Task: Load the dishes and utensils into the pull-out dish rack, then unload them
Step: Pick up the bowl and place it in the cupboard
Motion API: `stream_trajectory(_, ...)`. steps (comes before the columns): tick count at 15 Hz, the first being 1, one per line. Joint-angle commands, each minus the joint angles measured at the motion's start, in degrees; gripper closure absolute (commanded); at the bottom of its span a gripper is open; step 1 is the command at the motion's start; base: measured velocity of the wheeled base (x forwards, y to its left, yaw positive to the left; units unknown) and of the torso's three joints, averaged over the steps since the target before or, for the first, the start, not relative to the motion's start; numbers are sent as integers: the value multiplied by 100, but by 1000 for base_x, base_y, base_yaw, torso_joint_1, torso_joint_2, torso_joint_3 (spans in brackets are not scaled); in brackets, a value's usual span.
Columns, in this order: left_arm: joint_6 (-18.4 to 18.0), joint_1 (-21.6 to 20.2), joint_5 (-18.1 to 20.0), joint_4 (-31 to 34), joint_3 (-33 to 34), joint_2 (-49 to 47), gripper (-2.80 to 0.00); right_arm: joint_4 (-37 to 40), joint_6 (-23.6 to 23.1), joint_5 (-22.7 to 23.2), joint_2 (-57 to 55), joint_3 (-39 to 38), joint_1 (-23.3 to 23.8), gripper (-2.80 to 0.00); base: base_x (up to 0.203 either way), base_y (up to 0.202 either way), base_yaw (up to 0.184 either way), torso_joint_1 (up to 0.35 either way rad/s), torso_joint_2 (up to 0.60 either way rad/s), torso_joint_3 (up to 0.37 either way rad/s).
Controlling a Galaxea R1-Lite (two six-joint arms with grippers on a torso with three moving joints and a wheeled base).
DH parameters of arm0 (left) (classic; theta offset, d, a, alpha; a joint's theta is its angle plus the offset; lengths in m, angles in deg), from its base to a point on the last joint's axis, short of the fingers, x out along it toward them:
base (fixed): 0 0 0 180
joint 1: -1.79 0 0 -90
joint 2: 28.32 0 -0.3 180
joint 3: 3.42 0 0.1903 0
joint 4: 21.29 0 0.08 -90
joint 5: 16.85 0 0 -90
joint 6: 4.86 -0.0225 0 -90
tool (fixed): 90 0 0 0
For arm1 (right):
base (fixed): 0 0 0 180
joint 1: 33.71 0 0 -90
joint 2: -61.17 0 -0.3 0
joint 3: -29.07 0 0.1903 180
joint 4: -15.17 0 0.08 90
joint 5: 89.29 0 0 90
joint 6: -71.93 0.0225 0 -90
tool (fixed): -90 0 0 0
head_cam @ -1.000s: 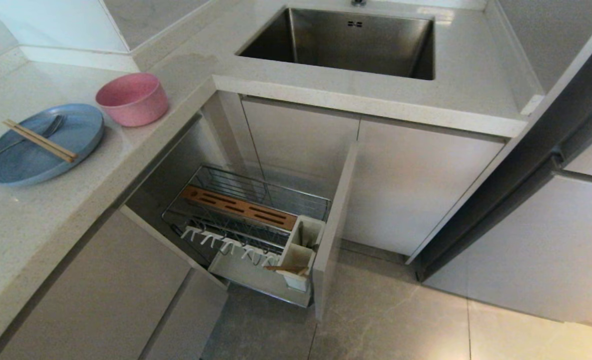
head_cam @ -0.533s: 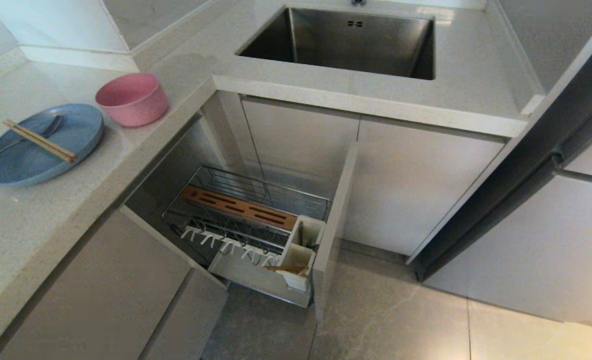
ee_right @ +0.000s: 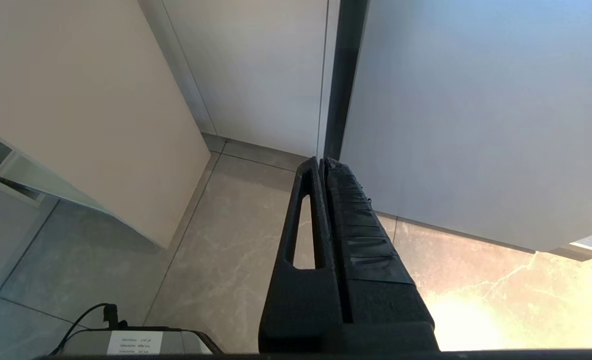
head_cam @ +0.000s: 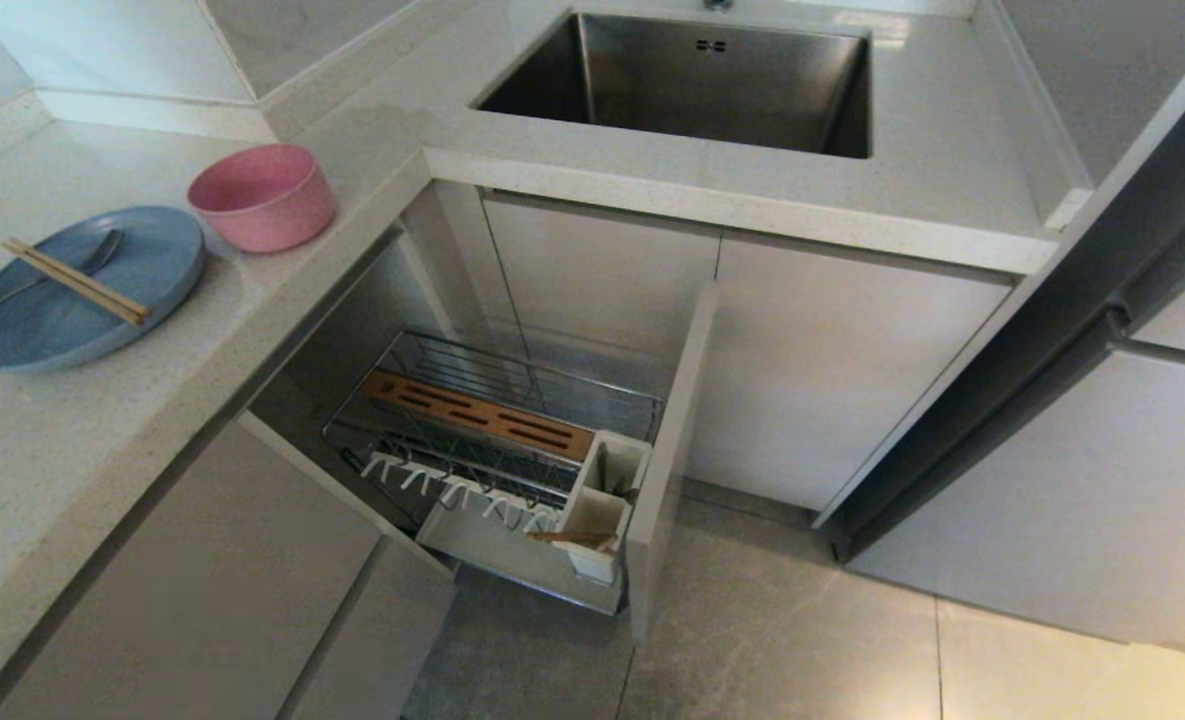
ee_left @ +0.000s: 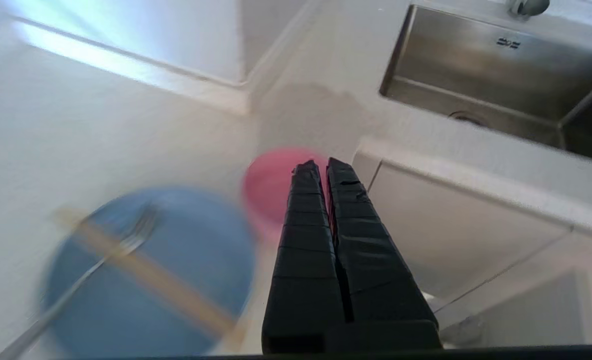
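Left gripper (ee_left: 324, 165) is seen clenched and empty above pink bowl (ee_left: 271, 187); no dish is grasped yet. Right gripper (ee_right: 321, 162) is clenched, parked toward the floor (ee_right: 226, 240); pull-out dish rack (head_cam: 492, 430) is left extended, presumably for loading.

One plate (head_cam: 72, 300), one bowl (head_cam: 262, 200), two chopsticks (head_cam: 77, 281)

L-shaped pale speckled stone countertop (head_cam: 372, 130) ran from 9 o'clock round to 12. Square steel sink (head_cam: 692, 85) was sunk into it at 12, with overflow slots on the back wall. White wall panels (head_cam: 102, 45) met in a corner at 11. Flat handleless cabinet doors (head_cam: 812, 370) sat below the sink; one door (head_cam: 667, 460) stood ajar at centre. A tall grey panel with a dark gap (head_cam: 1062, 330) stood at 3. Grey marbled floor tiles (head_cam: 782, 640) at 6, with a warm light patch at 4.
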Motion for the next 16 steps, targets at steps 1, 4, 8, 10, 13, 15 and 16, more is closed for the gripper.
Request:
stream_trajectory(1, 85, 117, -17, 3, -520, -989, 0, -3, -1, 0, 0, -53, -2, 0, 0, 0, 0, 0, 0, 0)
stream_trajectory(4, 262, 309, -530, 294, -1248, -1685, 0, -3, -1, 0, 0, -47, -2, 0, 0, 0, 0, 0, 0, 0)
stream_trajectory(8, 745, 543, -880, 955, -2097, -2247, 0, -3, -1, 0, 0, -50, -2, 0, 0, 0, 0, 0, 0, 0)
stream_trajectory(10, 835, 585, -1062, 1020, -2360, -2454, 0, -3, -1, 0, 0, -44, -2, 0, 0, 0, 0, 0, 0, 0)
stream_trajectory(13, 846, 792, -1265, 1024, -2348, -2576, 0, -3, -1, 0, 0, -44, -2, 0, 0, 0, 0, 0, 0, 0)
stream_trajectory(15, 865, 805, -1335, 1047, -2326, -2614, 0, -3, -1, 0, 0, -50, -2, 0, 0, 0, 0, 0, 0, 0)
stream_trajectory(16, 895, 814, -1343, 1139, -2325, -2626, 0, -3, -1, 0, 0, -51, -2, 0, 0, 0, 0, 0, 0, 0)
